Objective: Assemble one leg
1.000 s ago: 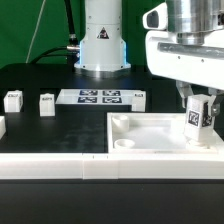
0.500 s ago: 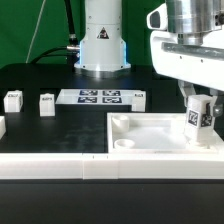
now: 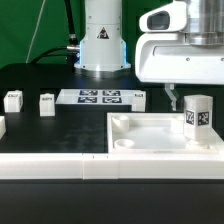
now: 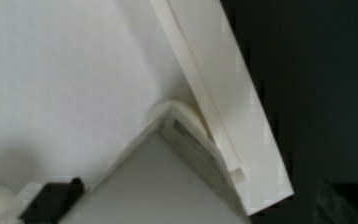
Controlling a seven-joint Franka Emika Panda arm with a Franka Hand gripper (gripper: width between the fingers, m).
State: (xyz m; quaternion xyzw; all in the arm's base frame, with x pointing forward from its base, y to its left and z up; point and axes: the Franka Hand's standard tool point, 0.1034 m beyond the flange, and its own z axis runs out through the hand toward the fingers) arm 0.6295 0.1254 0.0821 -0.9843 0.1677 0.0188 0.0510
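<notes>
Black table [image 3: 40, 80], green backdrop. White tabletop [image 3: 150, 135] lies at the front. The leg [image 3: 199, 114] stands upright in its near corner on the exterior view's right, tag facing the camera. Gripper [image 4: 197, 198] is above it, jaws spread wide, holding nothing. One finger [image 3: 171, 98] hangs just beside the leg, on the exterior view's left, not touching it.

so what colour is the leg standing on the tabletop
The leg is white with a black-and-white marker tag; best in the exterior view.
</notes>
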